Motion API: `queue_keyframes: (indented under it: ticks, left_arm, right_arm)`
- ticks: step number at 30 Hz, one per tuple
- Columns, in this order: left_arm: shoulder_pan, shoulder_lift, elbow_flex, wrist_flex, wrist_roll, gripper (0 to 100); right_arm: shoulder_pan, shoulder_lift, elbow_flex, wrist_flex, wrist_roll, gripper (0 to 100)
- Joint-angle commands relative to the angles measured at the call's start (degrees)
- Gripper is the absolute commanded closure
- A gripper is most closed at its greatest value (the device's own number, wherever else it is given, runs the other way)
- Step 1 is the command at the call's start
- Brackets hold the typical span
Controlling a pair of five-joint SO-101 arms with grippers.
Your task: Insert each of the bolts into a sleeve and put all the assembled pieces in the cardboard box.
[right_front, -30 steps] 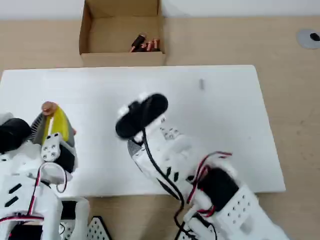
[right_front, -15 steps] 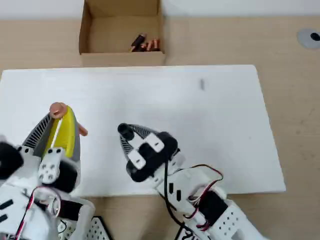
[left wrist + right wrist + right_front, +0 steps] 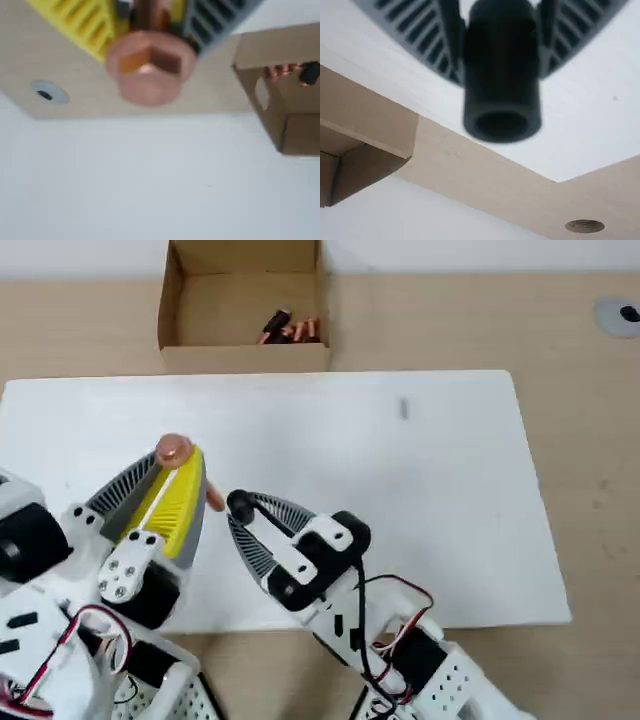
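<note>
Copper-toned metal bolt [image 3: 150,67]; matt black sleeve [image 3: 502,75]; plain cardboard box [image 3: 245,358]; smooth white board [image 3: 400,500].

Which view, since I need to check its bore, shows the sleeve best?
The right wrist view: the sleeve sits close up in the right gripper, its open bore facing the camera. The high view gives just its small black end at the gripper's tip, bore hidden.

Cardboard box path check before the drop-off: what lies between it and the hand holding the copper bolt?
Bare stretch: in the high view, plain white board lies between the left hand, holding the copper bolt, and the cardboard box.
</note>
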Motion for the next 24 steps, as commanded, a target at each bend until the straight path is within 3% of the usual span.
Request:
queue_keyframes:
  ticks: [1,18,24]
  left_arm:
    - [0.7,1.1,-0.62,-1.93,-2.11,99]
    - [0.79,0.57,10.55,-2.11,-3.34,99]
    - [0.7,0.57,13.45,-7.74,-4.84,99]
  right_arm:
    - [-0.75,-3.3,0.04,-1.58,-0.62,98.9]
    - [-0.75,-3.38,-0.04,-1.58,-3.6,98.9]
    - [-0.75,-3.38,-0.04,-1.58,-3.6,98.9]
